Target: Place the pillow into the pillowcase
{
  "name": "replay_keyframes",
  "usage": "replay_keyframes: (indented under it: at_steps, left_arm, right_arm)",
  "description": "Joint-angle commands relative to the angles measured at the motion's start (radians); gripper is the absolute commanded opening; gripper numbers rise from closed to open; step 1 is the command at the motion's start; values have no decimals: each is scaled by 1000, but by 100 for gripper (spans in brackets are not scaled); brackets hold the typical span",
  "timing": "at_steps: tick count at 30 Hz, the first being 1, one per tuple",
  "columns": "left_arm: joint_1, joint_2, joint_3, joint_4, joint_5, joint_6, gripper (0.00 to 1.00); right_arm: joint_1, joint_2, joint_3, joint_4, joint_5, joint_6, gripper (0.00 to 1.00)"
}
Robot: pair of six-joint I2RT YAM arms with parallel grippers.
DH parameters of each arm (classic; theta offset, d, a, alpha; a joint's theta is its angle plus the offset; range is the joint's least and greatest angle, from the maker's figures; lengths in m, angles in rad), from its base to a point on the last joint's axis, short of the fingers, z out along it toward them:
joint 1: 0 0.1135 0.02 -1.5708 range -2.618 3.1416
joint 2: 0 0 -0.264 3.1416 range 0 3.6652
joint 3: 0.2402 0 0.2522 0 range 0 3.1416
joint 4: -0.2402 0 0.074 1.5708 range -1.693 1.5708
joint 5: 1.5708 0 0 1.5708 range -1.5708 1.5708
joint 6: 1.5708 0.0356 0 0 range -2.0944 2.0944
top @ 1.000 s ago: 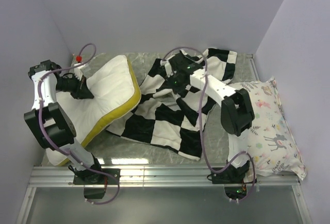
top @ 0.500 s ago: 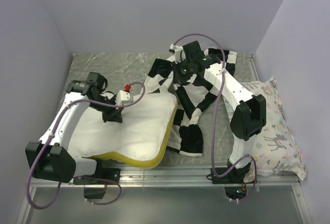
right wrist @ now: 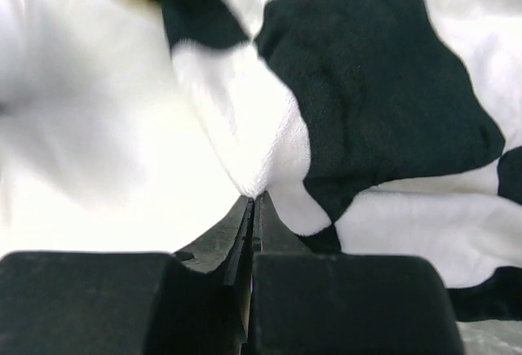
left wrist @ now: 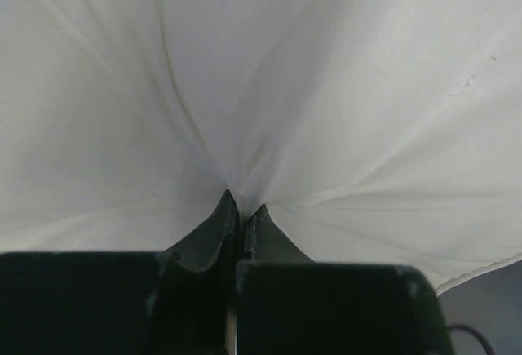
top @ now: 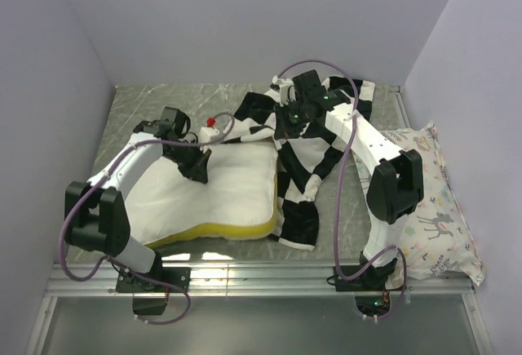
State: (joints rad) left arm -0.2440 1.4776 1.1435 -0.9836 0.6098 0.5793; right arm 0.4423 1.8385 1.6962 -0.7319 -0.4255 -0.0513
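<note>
Top view: I see the pillow (top: pixel 224 196) lying flat on the marble surface (top: pixel 155 102), its right edge touching the checkered pillowcase (top: pixel 314 151). My left tool (top: pixel 198 169) sits on the pillow and my right tool (top: pixel 287 123) on the bunched pillowcase.

Left wrist: the left tool is clenched on a pinch of white pillow fabric.

Right wrist: the right tool is clenched on a pillowcase fold.

Bare counter (top: pixel 147 106) lay open in the back left corner and in a strip between the pillowcase (top: pixel 308 159) and the deer-print pillow (top: pixel 432 208) by the right wall (top: pixel 481 86), though the right arm (top: pixel 363 139) stretched above that strip. The pillow (top: pixel 236 192) filled the left middle and touched the bunched pillowcase, leaving no gap between them. The left arm (top: pixel 126 163) crossed over the pillow, the left hand (top: pixel 198 169) pinched on its cover, while the right hand (top: pixel 287 120) held pillowcase fabric up at the back.
</note>
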Motion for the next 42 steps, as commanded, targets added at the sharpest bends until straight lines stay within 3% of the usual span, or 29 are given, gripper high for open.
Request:
replay_keyframes:
  at_steps: [1,5,13,23,25,27,28,30,31,32,33,36,38,42]
  left_arm:
    - [54,58,125,172,-118,-217,0]
    - [113,89,154,287,-277,-387,0]
    - [-15,102,26,494,-309,-502,0]
    - [3,53,-41,781,-340,-913,0]
    - [0,58,-33,798,-343,-924,0]
    - [0,81,-2,734,-312,-866,9]
    - [0,107,43,688,-209,-825,23]
    - [0,125,100,512,-43,-625,37]
    - [0,109,122,473,55,-539,65]
    - [0,86,118,456,83,-435,71]
    - [-1,61,113,415,105,-377,90]
    - [-40,-25,107,376,108,-184,98]
    - [-116,-69,88,378,43,-91,99]
    - [-294,-86,4,457,-120,-30,99]
  right_arm:
    - [-5,-58,-24,11,-39,-33,0]
    - [-5,-41,-15,32,-84,-16,0]
    - [1,70,72,86,-151,85,0]
    - [1,81,60,63,-177,114,0]
    - [-2,65,37,65,-135,116,22]
    - [-8,41,22,42,-57,114,33]
    - [-13,24,-16,37,-35,108,42]
    - [-36,-45,-85,46,10,100,50]
    - [-43,-71,-163,52,48,96,59]
    - [-62,-96,-200,58,66,88,62]
    - [-69,-138,-234,57,82,87,63]
    - [-99,-200,-337,45,91,74,63]
    - [-111,-222,-394,43,79,73,62]
    - [-149,-236,-452,43,39,80,61]
